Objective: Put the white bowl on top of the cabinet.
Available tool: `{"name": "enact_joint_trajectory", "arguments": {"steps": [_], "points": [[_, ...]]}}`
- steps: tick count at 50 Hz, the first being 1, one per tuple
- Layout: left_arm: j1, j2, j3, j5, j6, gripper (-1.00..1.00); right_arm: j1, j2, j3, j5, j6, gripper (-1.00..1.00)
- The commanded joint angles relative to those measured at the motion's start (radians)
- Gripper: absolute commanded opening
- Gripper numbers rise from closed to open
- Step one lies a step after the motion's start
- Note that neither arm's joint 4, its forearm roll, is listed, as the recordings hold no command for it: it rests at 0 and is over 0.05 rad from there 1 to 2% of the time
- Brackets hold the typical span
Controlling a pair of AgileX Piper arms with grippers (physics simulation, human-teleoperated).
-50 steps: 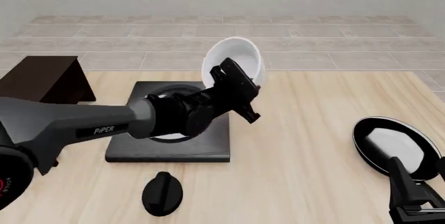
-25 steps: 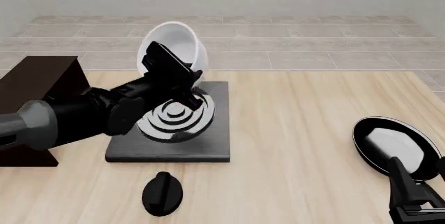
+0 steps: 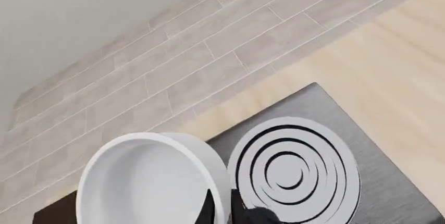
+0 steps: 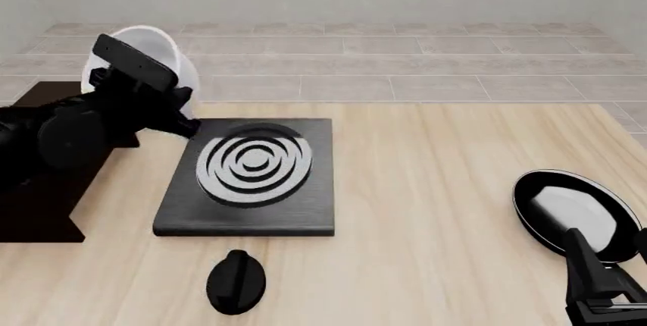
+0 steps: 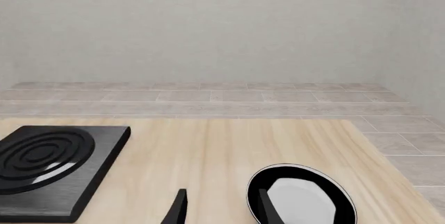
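Carried leftward, white bowl (image 4: 151,53) in left pincer (image 4: 151,87) still right of cabinet (image 4: 41,197).

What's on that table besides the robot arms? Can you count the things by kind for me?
Bowls: 1, the white bowl, held up by the left gripper
Cabinets: 1
Stove plates: 1
Pans: 1
Black knobs: 1
Total: 5
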Motion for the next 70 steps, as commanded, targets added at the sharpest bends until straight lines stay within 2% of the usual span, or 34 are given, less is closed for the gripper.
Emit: {"name": "enact_joint_trajectory", "arguments": {"steps": [1, 3, 5, 11, 14, 17, 20, 22, 27, 38, 43, 46, 48, 50, 54, 61, 70], "points": [[0.147, -0.013, -0.117, 0.164, -0.011, -1.00, 0.000, 0.000, 0.000, 0.000, 0.000, 1.00], [0.158, -0.017, -0.122, 0.176, -0.004, -1.00, 0.000, 0.000, 0.000, 0.000, 0.000, 1.00], [0.195, -0.005, -0.127, 0.190, 0.032, -1.00, 0.000, 0.000, 0.000, 0.000, 0.000, 1.00], [0.293, 0.065, -0.189, 0.223, 0.024, -1.00, 0.000, 0.000, 0.000, 0.000, 0.000, 1.00], [0.327, 0.108, -0.218, 0.237, -0.018, -1.00, 0.000, 0.000, 0.000, 0.000, 0.000, 1.00], [0.366, 0.139, -0.223, 0.222, 0.000, -1.00, 0.000, 0.000, 0.000, 0.000, 0.000, 1.00], [0.379, 0.159, -0.255, 0.237, -0.020, -1.00, 0.000, 0.000, 0.000, 0.000, 0.000, 1.00], [0.393, 0.178, -0.280, 0.246, -0.008, -1.00, 0.000, 0.000, 0.000, 0.000, 0.000, 1.00], [0.448, 0.262, -0.397, 0.299, -0.017, -1.00, 0.000, 0.000, 0.000, 0.000, 0.000, 1.00], [0.505, 0.348, -0.472, 0.326, 0.038, -1.00, 0.000, 0.000, 0.000, 0.000, 0.000, 1.00], [0.523, 0.380, -0.512, 0.336, 0.022, -1.00, 0.000, 0.000, 0.000, 0.000, 0.000, 1.00], [0.531, 0.405, -0.521, 0.328, 0.007, -1.00, 0.000, 0.000, 0.000, 0.000, 0.000, 1.00], [0.531, 0.413, -0.498, 0.310, 0.033, -1.00, 0.000, 0.000, 0.000, 0.000, 0.000, 1.00], [0.537, 0.428, -0.525, 0.318, 0.008, -1.00, 0.000, 0.000, 0.000, 0.000, 0.000, 1.00], [0.535, 0.439, -0.510, 0.301, 0.029, -1.00, 0.000, 0.000, 0.000, 0.000, 0.000, 1.00], [0.550, 0.487, -0.517, 0.277, -0.004, -1.00, 0.000, 0.000, 0.000, 0.000, 0.000, 1.00], [0.554, 0.517, -0.465, 0.222, -0.019, -1.00, 0.000, 0.000, 0.000, 0.000, 0.000, 1.00]]}}
